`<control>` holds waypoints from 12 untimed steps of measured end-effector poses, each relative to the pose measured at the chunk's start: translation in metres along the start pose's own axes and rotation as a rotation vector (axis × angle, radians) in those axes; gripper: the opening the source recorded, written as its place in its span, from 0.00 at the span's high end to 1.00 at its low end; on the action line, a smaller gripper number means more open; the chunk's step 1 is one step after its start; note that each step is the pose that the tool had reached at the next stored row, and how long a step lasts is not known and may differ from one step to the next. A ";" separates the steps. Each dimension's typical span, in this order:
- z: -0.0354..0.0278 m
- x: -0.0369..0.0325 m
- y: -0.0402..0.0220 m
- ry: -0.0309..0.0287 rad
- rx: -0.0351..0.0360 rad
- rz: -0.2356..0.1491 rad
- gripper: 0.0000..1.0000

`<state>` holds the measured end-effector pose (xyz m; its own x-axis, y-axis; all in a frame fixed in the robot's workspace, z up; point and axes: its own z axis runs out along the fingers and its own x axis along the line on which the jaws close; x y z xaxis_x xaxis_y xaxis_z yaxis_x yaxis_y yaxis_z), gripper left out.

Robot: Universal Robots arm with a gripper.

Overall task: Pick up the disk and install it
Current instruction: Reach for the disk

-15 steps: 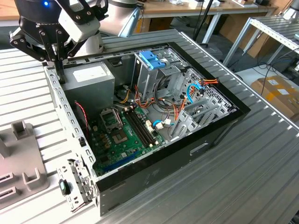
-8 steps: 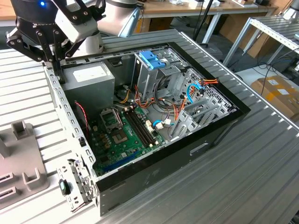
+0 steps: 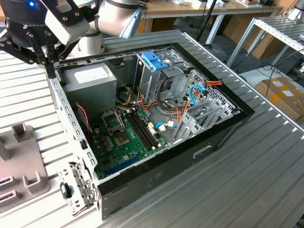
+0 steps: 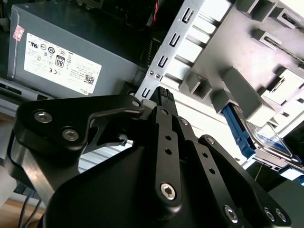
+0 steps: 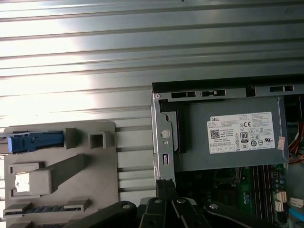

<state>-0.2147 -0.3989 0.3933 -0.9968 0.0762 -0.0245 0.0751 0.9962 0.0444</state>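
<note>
On the ribbed tabletop [image 3: 266, 180] the open computer case [image 3: 156, 118] sits centrally, and a grey holder [image 3: 21, 166] lies beside it at the exterior view's left edge. The gripper [image 4: 164, 95] hangs over the case's corner rim by the power supply [image 3: 90, 78], closed and empty. The disk [image 4: 266, 137] sits in the holder's corner slot, not yet picked up or installed

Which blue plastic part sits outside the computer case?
The disk's light-blue carrier, in the grey tray beside the case; the other, a blue bracket, tops the metal cage inside.
</note>
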 end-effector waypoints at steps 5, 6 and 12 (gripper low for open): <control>-0.0001 0.0055 -0.0004 0.0000 0.0000 0.000 0.89; -0.0002 0.0069 -0.0005 0.0000 0.0000 0.000 0.89; -0.0003 0.0119 -0.0009 0.0000 0.0000 0.000 0.89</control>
<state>-0.2267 -0.3989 0.3933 -0.9968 0.0762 -0.0245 0.0751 0.9962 0.0444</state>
